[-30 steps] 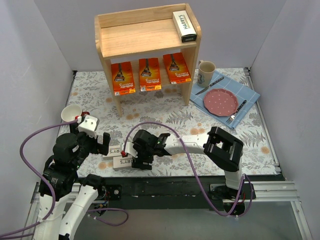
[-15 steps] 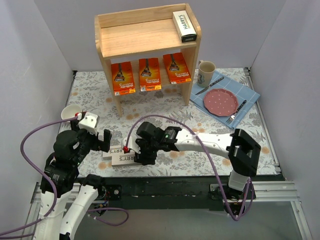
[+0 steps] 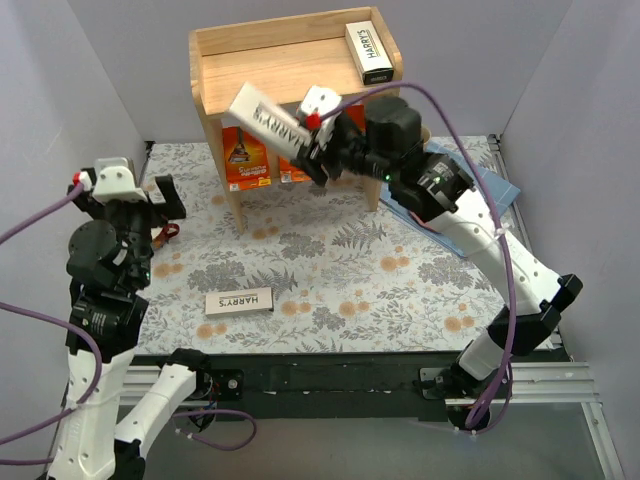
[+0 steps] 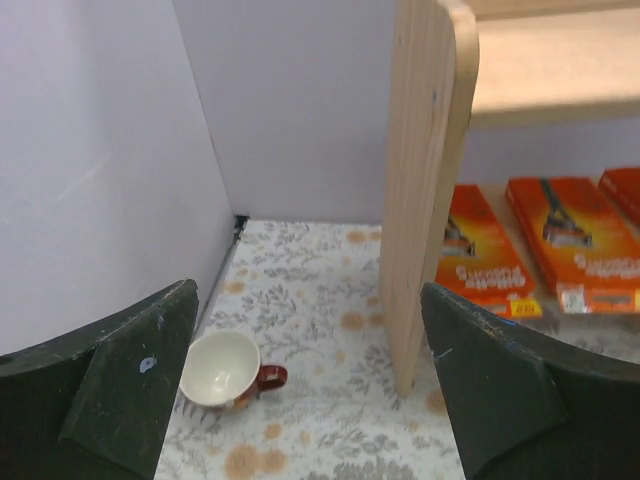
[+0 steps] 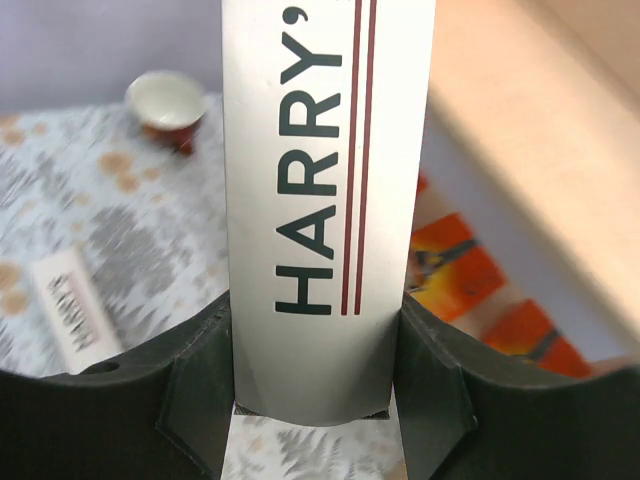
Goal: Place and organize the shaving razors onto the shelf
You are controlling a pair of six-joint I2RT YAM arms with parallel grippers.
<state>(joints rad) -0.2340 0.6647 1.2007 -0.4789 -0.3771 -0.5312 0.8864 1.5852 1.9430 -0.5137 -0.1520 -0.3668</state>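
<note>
The wooden shelf (image 3: 285, 70) stands at the back. One white HARRY'S box (image 3: 368, 52) lies on its top tier at the right. Orange packs (image 3: 247, 155) stand on the lower tier, partly hidden by my right arm; they also show in the left wrist view (image 4: 578, 240). My right gripper (image 3: 312, 138) is shut on a second HARRY'S box (image 3: 268, 120), held in the air in front of the shelf; the right wrist view shows the box (image 5: 325, 200) between the fingers. A third HARRY'S box (image 3: 239, 301) lies on the cloth. My left gripper (image 3: 130, 195) is open and empty, raised at the left.
A small white cup with a red handle (image 4: 225, 368) lies on the floral cloth left of the shelf's side panel (image 4: 425, 180). At the right are a mug (image 3: 415, 135), a pink plate (image 3: 470, 215) and a blue mat, partly hidden by my right arm.
My right gripper has lifted one HARRY'S box from the near cloth up to the shelf front. My left arm has pulled back and up to the left. One box stays on the cloth.
</note>
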